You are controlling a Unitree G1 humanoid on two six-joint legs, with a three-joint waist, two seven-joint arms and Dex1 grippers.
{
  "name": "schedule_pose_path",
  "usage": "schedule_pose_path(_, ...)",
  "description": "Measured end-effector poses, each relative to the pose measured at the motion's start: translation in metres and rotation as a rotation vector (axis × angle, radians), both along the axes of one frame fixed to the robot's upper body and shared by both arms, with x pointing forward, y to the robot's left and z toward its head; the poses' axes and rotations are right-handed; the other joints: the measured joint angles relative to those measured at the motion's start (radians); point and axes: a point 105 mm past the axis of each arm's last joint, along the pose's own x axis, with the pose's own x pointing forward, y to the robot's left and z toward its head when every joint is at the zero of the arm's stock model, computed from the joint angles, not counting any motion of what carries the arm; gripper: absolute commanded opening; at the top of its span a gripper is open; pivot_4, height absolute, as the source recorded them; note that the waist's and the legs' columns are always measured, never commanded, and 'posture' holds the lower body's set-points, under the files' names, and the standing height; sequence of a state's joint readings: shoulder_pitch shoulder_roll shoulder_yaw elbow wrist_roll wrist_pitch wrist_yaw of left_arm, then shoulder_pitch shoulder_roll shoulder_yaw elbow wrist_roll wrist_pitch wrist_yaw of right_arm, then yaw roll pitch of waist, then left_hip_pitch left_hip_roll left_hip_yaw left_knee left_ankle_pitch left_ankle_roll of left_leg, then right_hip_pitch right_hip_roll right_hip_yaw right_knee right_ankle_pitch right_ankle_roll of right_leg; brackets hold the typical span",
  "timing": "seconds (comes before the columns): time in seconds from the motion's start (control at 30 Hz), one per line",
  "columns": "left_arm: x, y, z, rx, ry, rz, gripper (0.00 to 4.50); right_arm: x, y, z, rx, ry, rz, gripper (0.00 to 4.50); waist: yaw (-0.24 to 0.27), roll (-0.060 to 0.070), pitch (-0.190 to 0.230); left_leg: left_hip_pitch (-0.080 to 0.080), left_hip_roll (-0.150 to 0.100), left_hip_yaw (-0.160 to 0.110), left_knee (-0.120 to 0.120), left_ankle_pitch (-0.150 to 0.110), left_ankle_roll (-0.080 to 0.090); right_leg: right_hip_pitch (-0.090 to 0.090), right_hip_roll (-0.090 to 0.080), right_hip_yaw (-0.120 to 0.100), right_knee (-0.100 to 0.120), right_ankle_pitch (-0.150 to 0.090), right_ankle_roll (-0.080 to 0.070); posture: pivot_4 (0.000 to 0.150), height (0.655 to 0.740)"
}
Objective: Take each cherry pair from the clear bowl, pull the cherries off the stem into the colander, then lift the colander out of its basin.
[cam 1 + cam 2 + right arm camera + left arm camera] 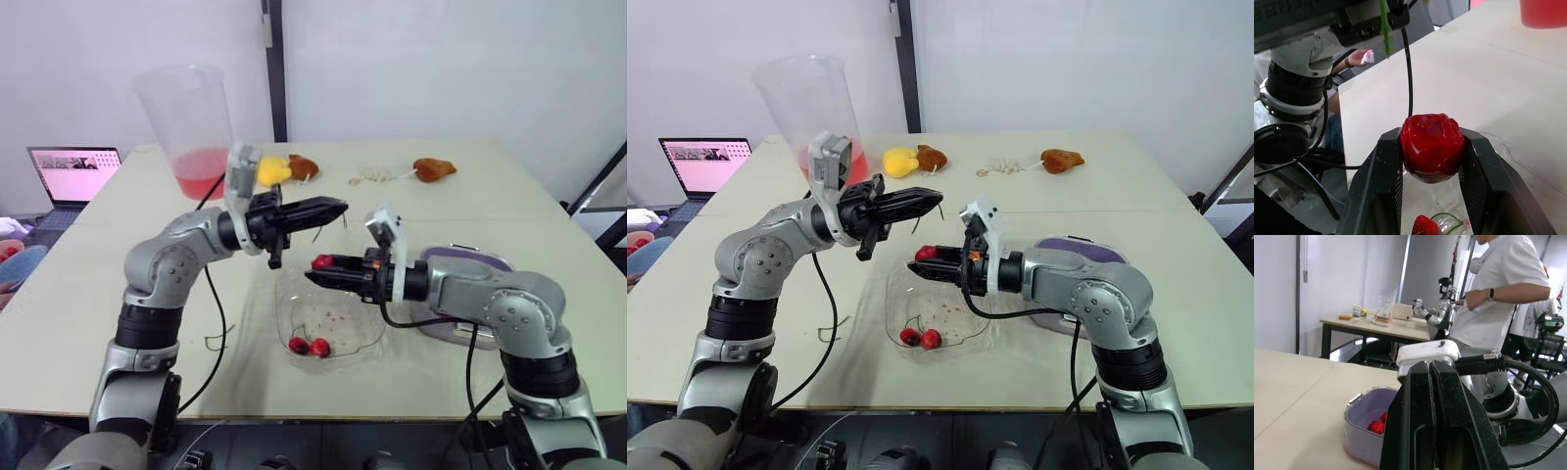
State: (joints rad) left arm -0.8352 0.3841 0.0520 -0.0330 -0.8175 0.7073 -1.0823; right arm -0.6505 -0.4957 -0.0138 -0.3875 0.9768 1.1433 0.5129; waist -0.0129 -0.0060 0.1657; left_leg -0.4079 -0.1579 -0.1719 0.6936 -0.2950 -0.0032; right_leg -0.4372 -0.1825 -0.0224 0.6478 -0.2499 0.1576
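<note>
Table [78, 294]: beige.
Held cherry [1432, 147]: one, clamped by right gripper [318, 269].
Loose cherries [299, 345]: two, in clear bowl [364, 328], below jaws.
Left gripper [341, 207]: level, closed on stem [1385, 29].

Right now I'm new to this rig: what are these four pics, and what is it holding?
This is a humanoid robot with two arms, each ending in a black two-fingered end effector. The two wide pictures come from cameras in its head, looking down over a beige table. The other two come from cameras on its wrists, looking along the fingers.

The right end effector is shut on a single red cherry. The left end effector is shut on a thin green stem.

Below them is a clear plastic bowl with a red cherry pair in it. By the right arm sits a lavender plastic colander and basin set holding loose red cherries.

Further back are a clear jug of pink liquid and an open laptop. The left wrist view also catches a person in a white shirt.
</note>
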Motion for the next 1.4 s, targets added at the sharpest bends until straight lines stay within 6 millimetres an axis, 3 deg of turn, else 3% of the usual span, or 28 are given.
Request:
schedule_pose_path(0.1, 0.001, 0.002, 0.000, 0.004, -0.001, 0.011, 0.00, 0.002, -0.012, 0.002, -0.035, -0.015, -0.025, 1.58, 0.001, 0.000, 0.000, 0.000, 0.000, 0.000, 0.000, 0.000, 0.000, 0.000, 0.000, 0.000, 0.000, 0.000, 0.000, 0.150, 0.7400)
schedule_pose_path(0.17, 0.004, 0.006, 0.000, 0.007, -0.003, 0.028, 0.00, 0.004, -0.031, 0.008, -0.072, -0.043, -0.060, 1.58, 0.004, 0.000, 0.000, 0.000, -0.001, 0.000, 0.000, 0.000, 0.000, 0.000, 0.000, 0.000, 0.000, 0.000, 0.000, 0.150, 0.7400)
schedule_pose_path(0.27, 0.008, 0.015, 0.000, 0.022, -0.009, 0.066, 0.00, 0.008, -0.076, 0.019, -0.243, -0.119, -0.166, 1.58, 0.005, 0.000, 0.000, 0.000, -0.001, 0.000, 0.000, 0.000, 0.001, 0.000, 0.000, 0.000, 0.000, 0.000, 0.000, 0.150, 0.7400)
schedule_pose_path(0.37, 0.010, 0.027, -0.002, 0.031, -0.005, 0.107, 0.00, 0.014, -0.133, 0.016, -0.472, -0.139, -0.288, 1.58, 0.003, 0.000, 0.000, 0.000, -0.001, 0.001, 0.000, -0.001, 0.001, 0.000, 0.000, -0.001, -0.001, 0.000, 0.000, 0.150, 0.7400)
schedule_pose_path(0.53, 0.012, 0.036, -0.013, 0.041, 0.027, 0.139, 0.00, 0.019, -0.180, -0.007, -0.688, -0.104, -0.308, 1.58, -0.004, 0.000, 0.000, 0.000, 0.000, 0.003, -0.001, -0.001, 0.001, -0.001, -0.001, 0.000, 0.000, 0.000, 0.000, 0.150, 0.7400)
schedule_pose_path(0.73, 0.007, 0.037, -0.020, 0.058, 0.025, 0.159, 0.00, 0.019, -0.203, -0.046, -0.861, -0.032, -0.230, 1.58, 0.002, 0.000, 0.000, 0.000, 0.000, 0.003, -0.001, -0.001, 0.001, -0.001, -0.001, 0.000, -0.001, 0.000, 0.000, 0.150, 0.7400)
schedule_pose_path(0.77, 0.006, 0.037, -0.022, 0.060, 0.027, 0.162, 0.00, 0.018, -0.204, -0.051, -0.876, -0.013, -0.214, 2.16, 0.003, 0.000, 0.000, 0.000, 0.000, 0.003, 0.000, -0.001, 0.001, -0.001, -0.001, 0.000, -0.001, 0.000, 0.000, 0.150, 0.7400)
schedule_pose_path(0.83, 0.006, 0.038, -0.023, 0.063, 0.028, 0.170, 0.00, 0.017, -0.207, -0.054, -0.898, -0.008, -0.202, 2.88, 0.002, 0.000, 0.000, 0.000, 0.000, 0.003, 0.000, -0.001, 0.001, -0.001, -0.001, 0.000, -0.001, 0.000, 0.000, 0.150, 0.7400)
schedule_pose_path(0.93, 0.005, 0.039, -0.024, 0.072, 0.027, 0.183, 0.00, 0.017, -0.209, -0.052, -0.908, -0.004, -0.196, 4.46, 0.002, 0.000, 0.000, 0.000, 0.000, 0.003, 0.000, -0.001, 0.001, -0.001, -0.001, 0.000, -0.001, 0.000, 0.000, 0.150, 0.7400)
schedule_pose_path(1.07, 0.005, 0.043, -0.030, 0.083, 0.044, 0.197, 0.00, 0.014, -0.193, -0.031, -0.847, -0.029, -0.139, 4.46, 0.002, 0.001, 0.001, 0.000, 0.000, 0.003, -0.001, -0.001, 0.001, -0.001, -0.001, 0.000, -0.001, 0.000, 0.000, 0.150, 0.7400)
schedule_pose_path(1.17, 0.003, 0.046, -0.030, 0.083, 0.041, 0.216, 0.00, 0.009, -0.168, 0.012, -0.746, -0.122, -0.071, 4.46, 0.000, 0.002, 0.001, 0.000, 0.000, 0.003, -0.001, -0.001, 0.001, -0.001, -0.001, 0.000, -0.002, 0.000, 0.000, 0.150, 0.7400)
schedule_pose_path(1.3, 0.002, 0.072, -0.040, 0.116, 0.100, 0.320, 0.00, -0.008, -0.113, 0.080, -0.383, -0.253, 0.112, 4.46, -0.004, 0.002, 0.001, 0.000, 0.003, 0.003, -0.003, -0.001, 0.001, -0.001, 0.001, 0.000, -0.003, 0.000, 0.000, 0.150, 0.7400)
schedule_pose_path(1.4, 0.000, 0.099, -0.054, 0.167, 0.183, 0.423, 0.00, -0.020, -0.086, 0.094, -0.248, -0.271, 0.255, 4.46, 0.002, 0.001, 0.001, 0.000, 0.003, 0.003, -0.004, -0.001, 0.001, -0.001, 0.001, 0.000, -0.003, 0.000, 0.000, 0.150, 0.7400)
